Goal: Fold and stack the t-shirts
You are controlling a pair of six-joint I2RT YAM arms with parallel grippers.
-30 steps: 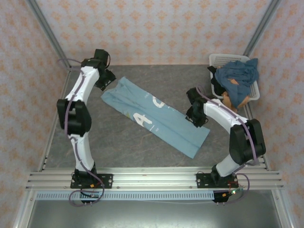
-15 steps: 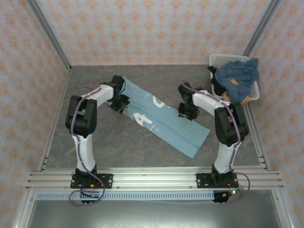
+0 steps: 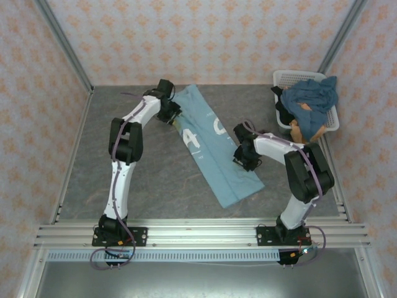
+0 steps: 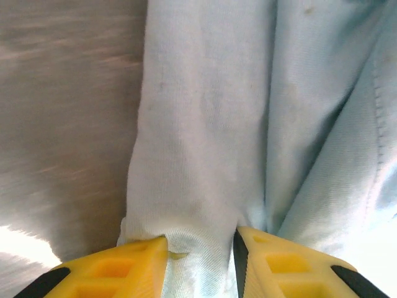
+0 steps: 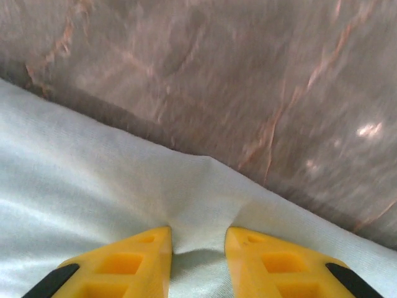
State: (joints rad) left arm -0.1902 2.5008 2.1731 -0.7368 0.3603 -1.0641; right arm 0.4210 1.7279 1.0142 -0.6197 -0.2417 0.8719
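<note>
The shirt, sky-blue, lies in the middle of the table as a long narrow strip running from far left to near right. The left tool is pinched narrow on its bunched far end. The right tool nips the right edge, towards the near end. I judge the strip is being turned to lie straight, far to near, so I would keep both tools low, with the cloth taut. Both bites look shallow, so slip is the risk. The other shirts sit in the basket, far right.
</note>
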